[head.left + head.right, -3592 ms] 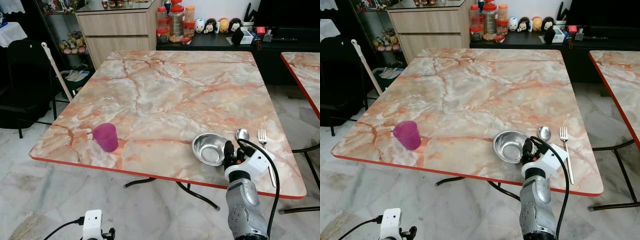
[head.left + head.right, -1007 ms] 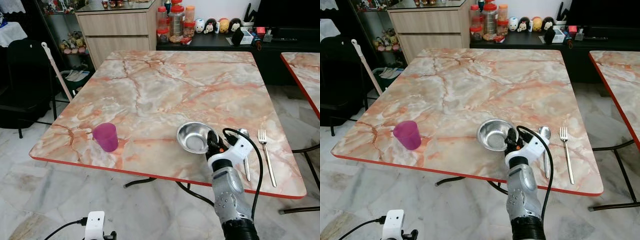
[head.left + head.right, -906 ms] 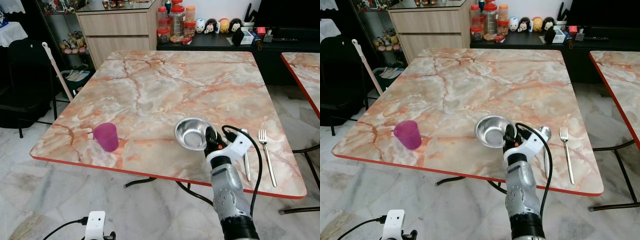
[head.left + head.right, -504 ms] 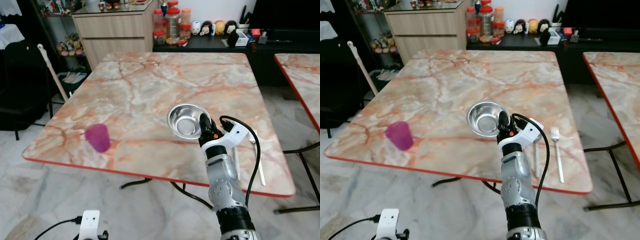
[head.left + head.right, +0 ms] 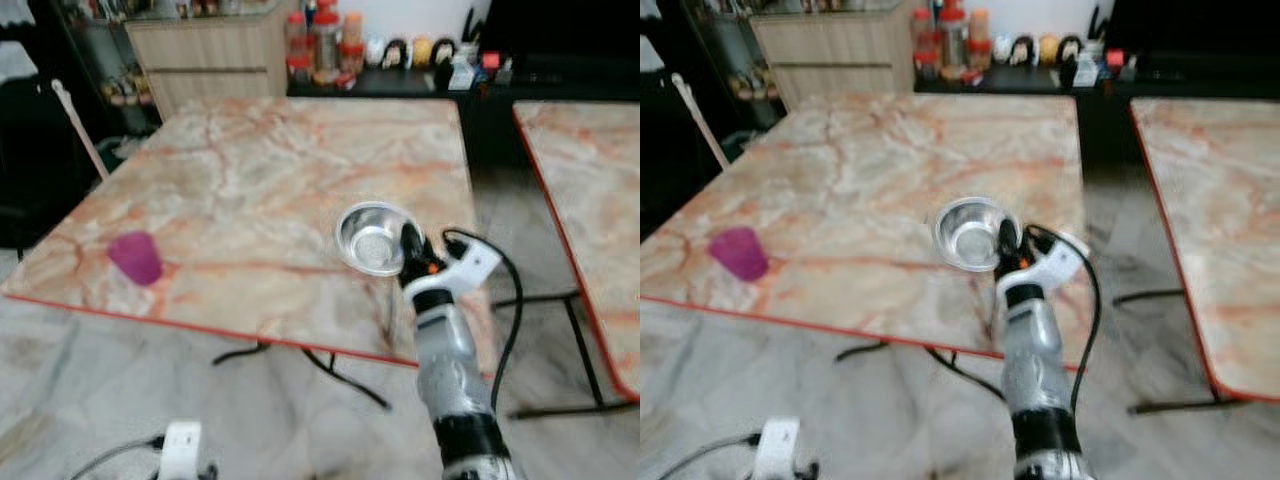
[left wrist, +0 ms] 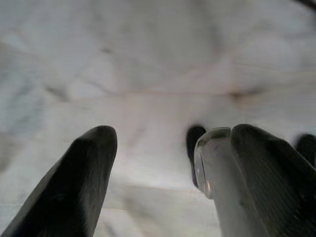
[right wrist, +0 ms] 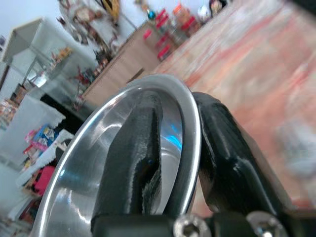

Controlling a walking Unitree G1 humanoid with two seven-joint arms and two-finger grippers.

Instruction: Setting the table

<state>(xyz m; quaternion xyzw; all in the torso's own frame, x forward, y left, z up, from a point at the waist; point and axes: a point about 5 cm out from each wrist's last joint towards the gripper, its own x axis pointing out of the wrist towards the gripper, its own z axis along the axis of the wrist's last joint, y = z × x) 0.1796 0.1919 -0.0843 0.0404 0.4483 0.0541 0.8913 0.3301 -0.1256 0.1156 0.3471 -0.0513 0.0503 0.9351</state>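
One steel bowl (image 5: 371, 238) is pinched at its near rim by the right gripper (image 5: 410, 250), one finger (image 7: 136, 158) inside the rim and the other outside, above the marble worktop (image 5: 250, 180) near its right front part. A purple cup (image 5: 135, 257) stands well apart, near the worktop's left front corner. The left gripper (image 6: 153, 163) hangs over the pale floor (image 6: 148, 59), its fingers parted and holding nothing.
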